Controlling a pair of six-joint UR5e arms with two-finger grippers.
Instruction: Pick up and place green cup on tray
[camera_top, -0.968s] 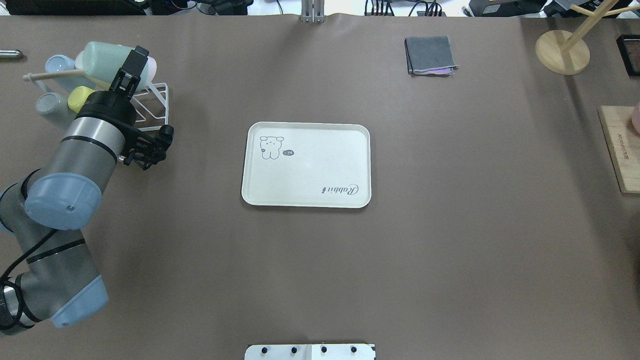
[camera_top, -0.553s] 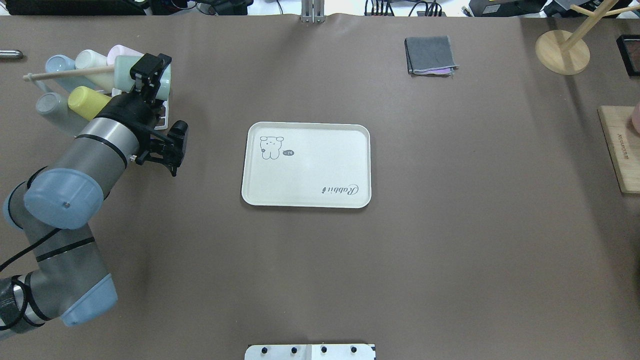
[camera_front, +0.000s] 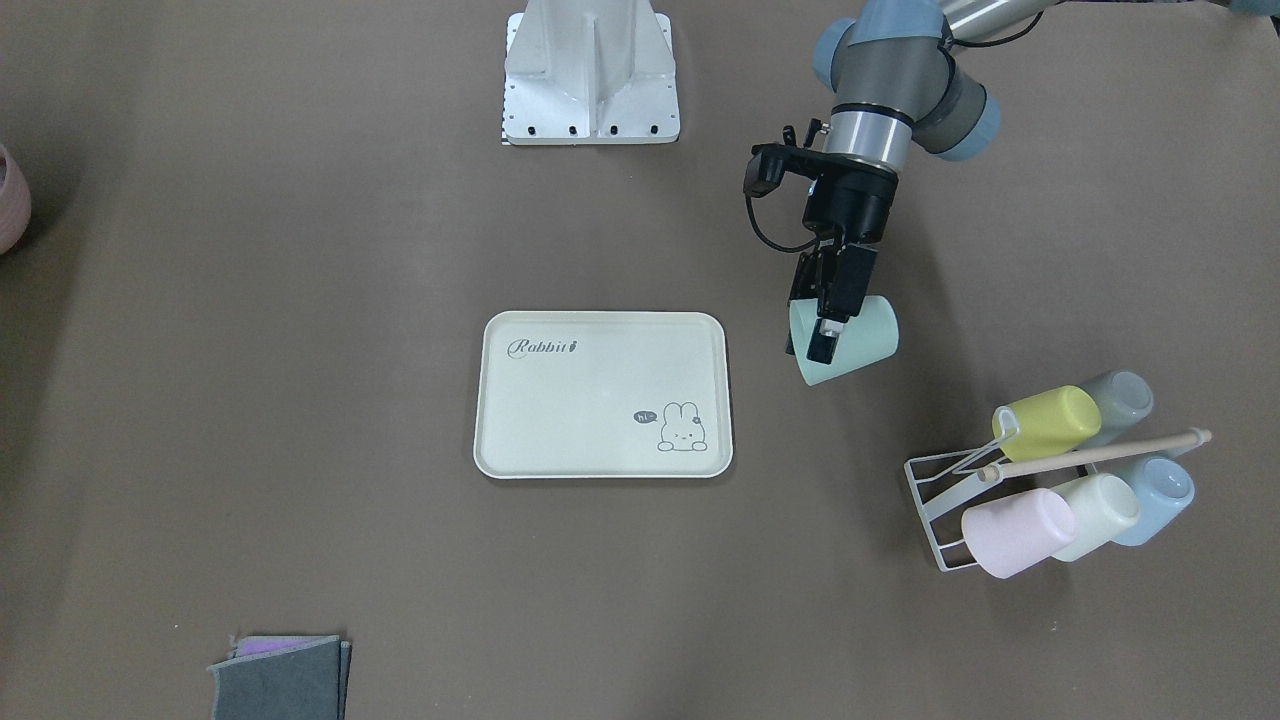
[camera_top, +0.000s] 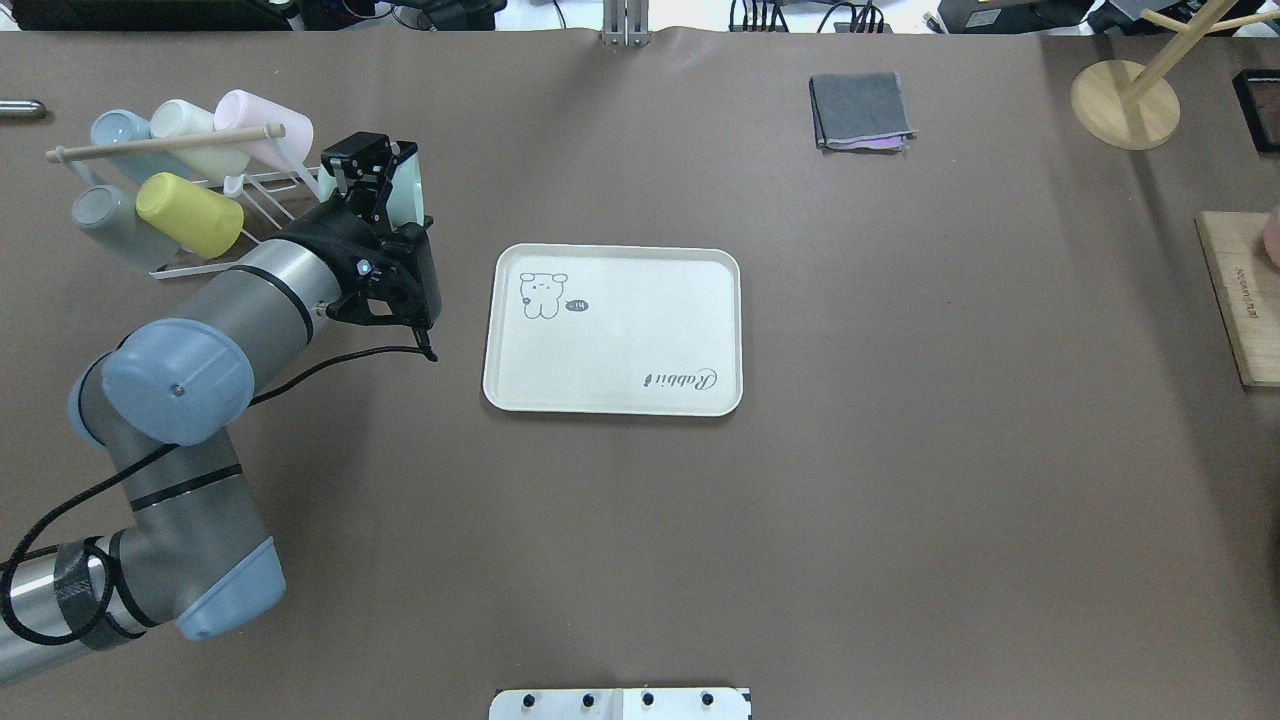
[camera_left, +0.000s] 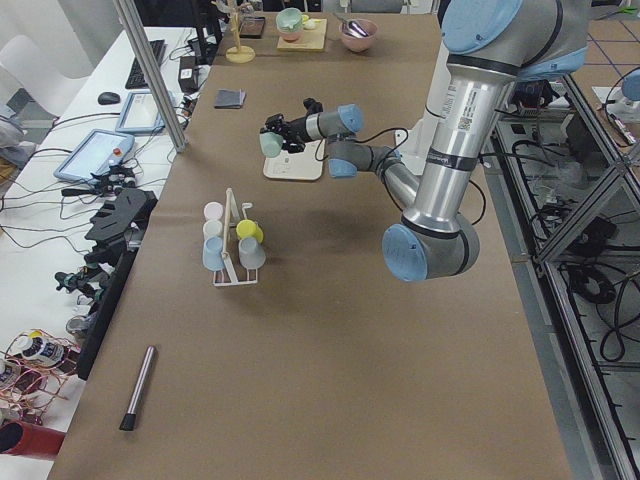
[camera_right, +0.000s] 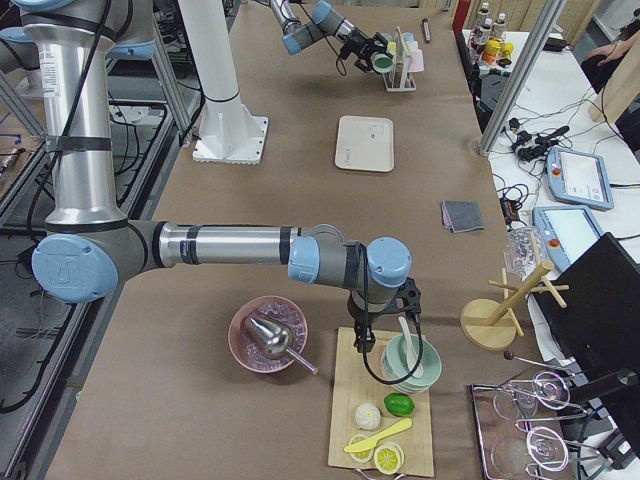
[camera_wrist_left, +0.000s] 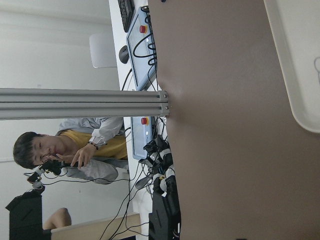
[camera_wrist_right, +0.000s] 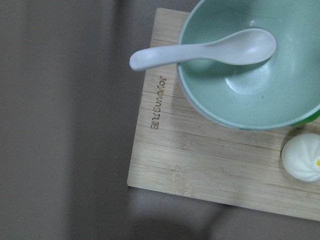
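In the front-facing view, your left gripper was pinched on the green cup. The cup lay on its side in the grip, between the tray and the wire rack, touching neither. A yellow cup and a pink cup sat on the rack.

From overhead, the left gripper held the green cup just past the rack's end, near the tray's bunny corner but not over it.

The left side view showed the green cup raised off the table, just beside the tray.

In the right side view, your right gripper hung over a wooden board beside a green bowl. I cannot tell whether its fingers were spread or pressed together.

The left wrist camera caught a tray corner, the brown table and a person beyond.

The right wrist camera looked down on the bowl, its white spoon and the board.
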